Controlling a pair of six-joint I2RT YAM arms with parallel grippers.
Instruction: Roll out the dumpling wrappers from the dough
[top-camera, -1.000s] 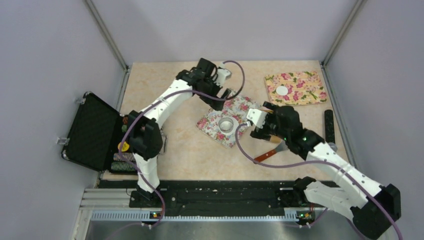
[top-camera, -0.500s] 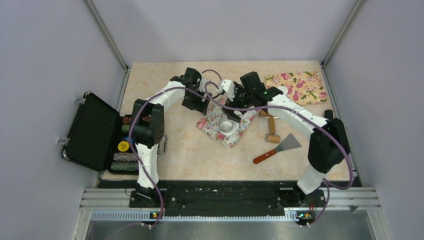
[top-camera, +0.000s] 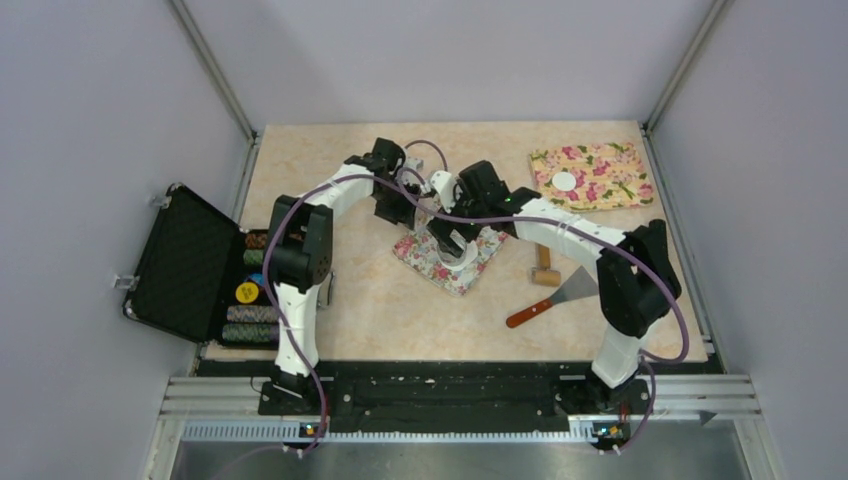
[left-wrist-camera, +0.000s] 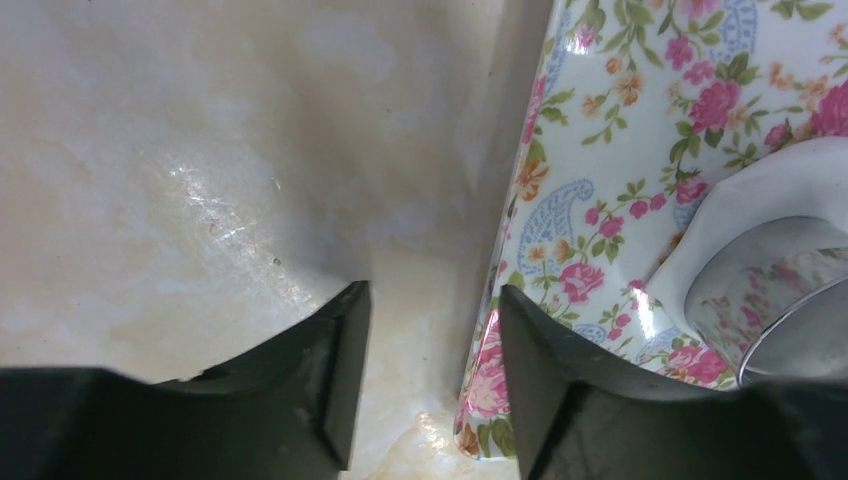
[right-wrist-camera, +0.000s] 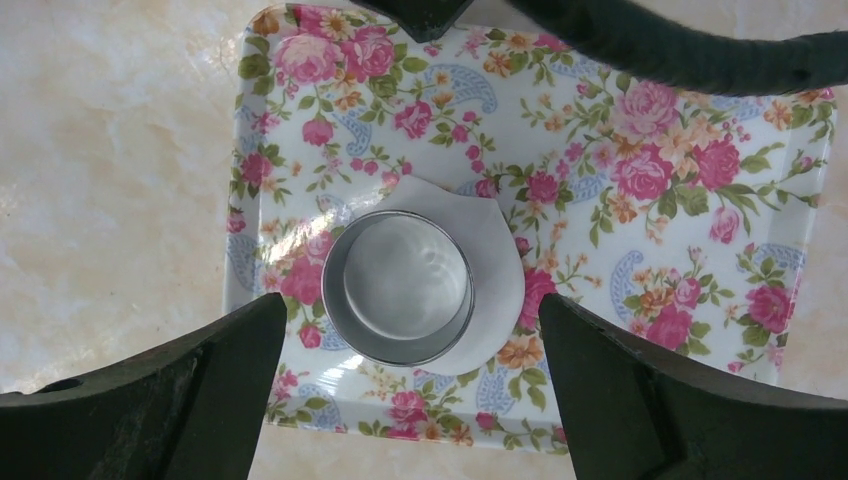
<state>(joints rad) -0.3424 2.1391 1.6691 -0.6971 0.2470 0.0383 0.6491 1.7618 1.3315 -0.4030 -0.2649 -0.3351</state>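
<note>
A thin white sheet of dough (right-wrist-camera: 497, 290) lies on a floral mat (right-wrist-camera: 640, 170), with a small round shiny ring-like bowl (right-wrist-camera: 400, 288) standing on it. My right gripper (right-wrist-camera: 412, 312) hangs open right above the bowl, one finger on each side, touching nothing. My left gripper (left-wrist-camera: 432, 345) is open at the mat's left edge (left-wrist-camera: 490, 400), one finger over the table and one over the mat. One dumpling wrapper (top-camera: 565, 181), a flat white disc, lies on a second floral mat (top-camera: 600, 185) at the back right. No thick lump of dough shows.
A wooden rolling pin (top-camera: 544, 268) and a red-handled scraper (top-camera: 552, 298) lie right of the near mat (top-camera: 440, 272). An open black case (top-camera: 185, 262) with stacked chips stands at the table's left edge. Both arms crowd the mat from the left and right.
My right gripper has swung from beside the rolling pin to over the bowl on the mat. My left gripper has come from the back of the table down to the mat's left edge.
</note>
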